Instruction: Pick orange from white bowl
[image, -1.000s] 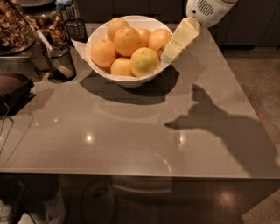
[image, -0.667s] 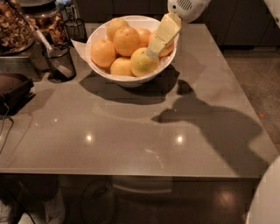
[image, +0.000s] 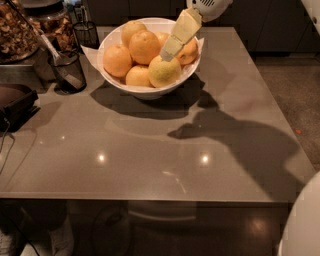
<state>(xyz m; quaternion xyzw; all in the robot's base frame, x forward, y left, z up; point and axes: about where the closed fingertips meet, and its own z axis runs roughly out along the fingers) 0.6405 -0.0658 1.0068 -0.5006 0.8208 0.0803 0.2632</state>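
The white bowl (image: 114, 79) stands at the back middle of the grey table and holds several oranges. The large deep-orange orange (image: 144, 46) sits high in the middle of the pile. A yellow-green fruit (image: 164, 71) lies at the front right, and paler oranges lie at the left (image: 117, 60) and front (image: 138, 76). My gripper (image: 167, 53) reaches down from the top right over the bowl. Its cream tip is just above the yellow-green fruit and right of the large orange. It hides part of the right-hand orange (image: 189, 50).
A black wire-mesh cup (image: 67, 71) with a utensil stands left of the bowl, and another (image: 86, 34) stands behind it. Containers of brown dried goods (image: 17, 30) and a dark object (image: 15, 106) are at the far left. My white body (image: 305, 225) shows at bottom right.
My gripper has moved left, from beside the bowl's right rim to over the fruit inside the bowl. The oranges have not moved.
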